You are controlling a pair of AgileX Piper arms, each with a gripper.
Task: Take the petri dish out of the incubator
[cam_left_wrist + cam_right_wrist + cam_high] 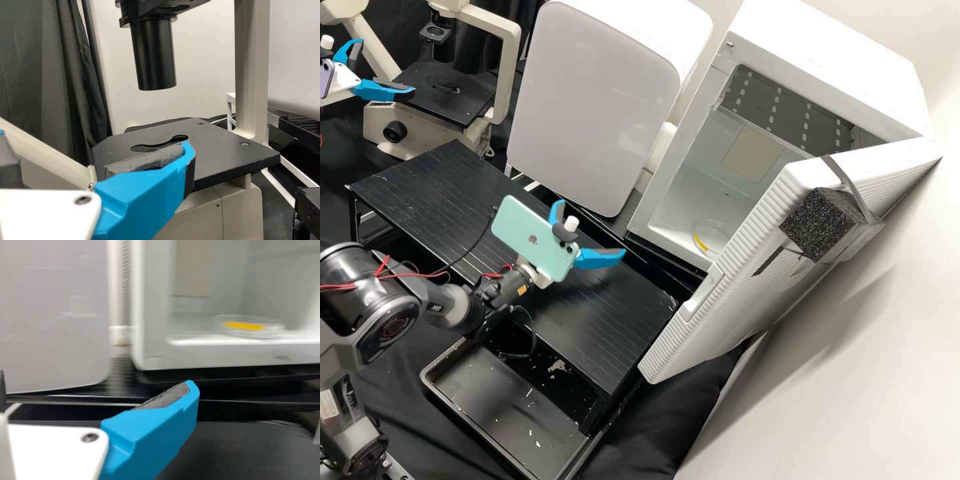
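At the far left, the left hand [387, 65] stood spread wide and empty near the edge of the microscope's stage [440, 93], probably waiting, since this job seemed to need only the other arm. Next came the black platform [420, 187]; over it the right hand [591, 228] was wide open with nothing between its fingers, a spread that would suit going around a dish. A pale green phone [533, 227] sat on that wrist, likely as its camera. Farther right, the petri dish [250, 329] lay flat on the floor of the incubator [827, 60], near the front edge, where a short reach should get to it. The door [733, 280] stood open, leaving a way in. A black foam block [813, 225] was strapped to its outer face, perhaps as a pull for the hand.
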